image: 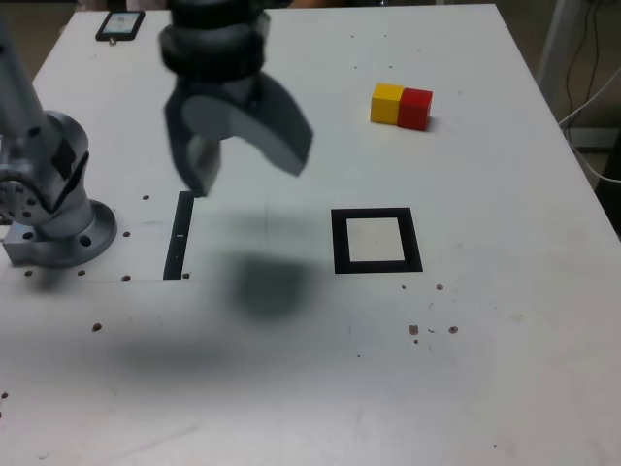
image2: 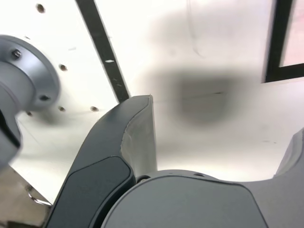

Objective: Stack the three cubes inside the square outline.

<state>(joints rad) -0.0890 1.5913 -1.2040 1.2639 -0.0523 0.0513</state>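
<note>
Yellow cube (image: 386, 103) and red cube (image: 416, 108) touching side by side, far across the white table (image: 505, 369), well apart from the square outline (image: 376, 240), itself bare. Nothing stacked yet. No green cube visible anywhere. Gripper (image: 247, 155) hanging above the table, jaws spread wide, empty, probably mid-approach. Black strip (image: 179, 238) partly behind it; edges blurred.

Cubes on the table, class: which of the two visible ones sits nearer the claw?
The yellow cube. It touches the red cube on the side facing the open claw, toward the exterior view's left.
</note>
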